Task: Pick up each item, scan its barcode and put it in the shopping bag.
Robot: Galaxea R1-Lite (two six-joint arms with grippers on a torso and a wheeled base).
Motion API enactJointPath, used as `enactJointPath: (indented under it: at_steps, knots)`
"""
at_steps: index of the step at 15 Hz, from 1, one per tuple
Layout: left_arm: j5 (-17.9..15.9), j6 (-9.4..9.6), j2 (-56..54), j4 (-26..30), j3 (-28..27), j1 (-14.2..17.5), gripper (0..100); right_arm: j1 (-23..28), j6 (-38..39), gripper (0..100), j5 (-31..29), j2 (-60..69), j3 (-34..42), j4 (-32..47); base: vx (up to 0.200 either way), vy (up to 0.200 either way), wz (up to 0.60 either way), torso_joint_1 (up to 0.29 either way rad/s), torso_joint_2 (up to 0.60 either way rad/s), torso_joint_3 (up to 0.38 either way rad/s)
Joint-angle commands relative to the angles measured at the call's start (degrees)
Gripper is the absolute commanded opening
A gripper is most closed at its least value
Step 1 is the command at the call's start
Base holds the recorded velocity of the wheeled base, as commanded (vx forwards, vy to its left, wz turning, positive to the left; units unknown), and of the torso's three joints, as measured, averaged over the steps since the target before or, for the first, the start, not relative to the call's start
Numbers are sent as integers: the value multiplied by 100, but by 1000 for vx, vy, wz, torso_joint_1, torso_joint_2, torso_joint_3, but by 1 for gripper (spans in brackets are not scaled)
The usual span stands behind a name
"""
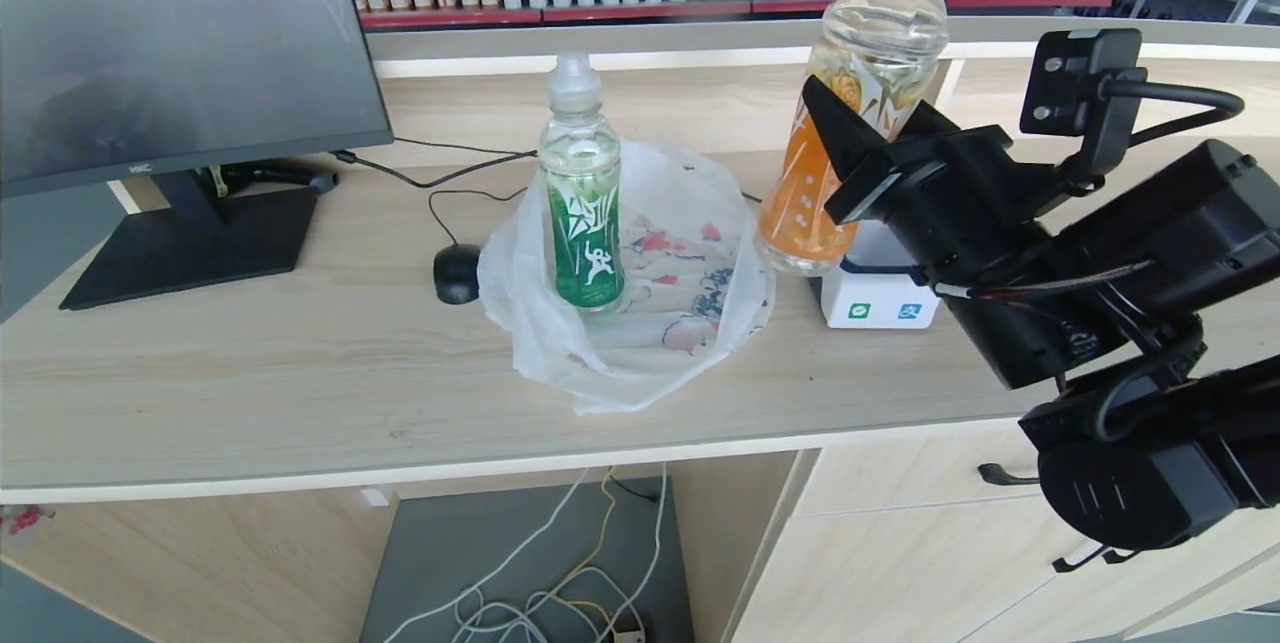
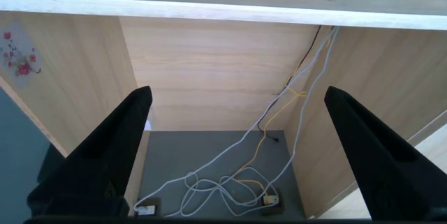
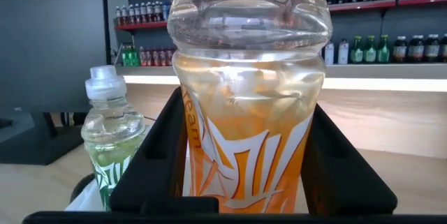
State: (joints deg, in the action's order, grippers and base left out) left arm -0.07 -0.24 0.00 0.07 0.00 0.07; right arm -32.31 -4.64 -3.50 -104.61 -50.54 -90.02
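Presently right claw (image 3: 248, 182) grips the orange bottle (image 1: 800, 213) by the scanner (image 1: 880, 308); left claw (image 2: 239, 112) gapes empty.

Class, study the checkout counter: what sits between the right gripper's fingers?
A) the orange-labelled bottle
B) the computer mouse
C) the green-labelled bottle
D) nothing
A: the right gripper clamps the orange-labelled bottle by the white scanner; the green-labelled bottle stands apart on the shopping bag.
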Motion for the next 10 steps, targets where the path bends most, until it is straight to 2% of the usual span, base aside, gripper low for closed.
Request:
enactJointPath:
  at_steps: [1, 10]
  knots:
    - [-1, 7, 0, 1, 0, 1, 100, -13, -1, 0, -10, 28, -17, 2, 0, 200, 0, 2, 2, 7]
    - [-1, 16, 0, 1, 0, 1, 100, 5, -72, 0, -10, 107, 36, 2, 0, 0, 0, 0, 0, 0]
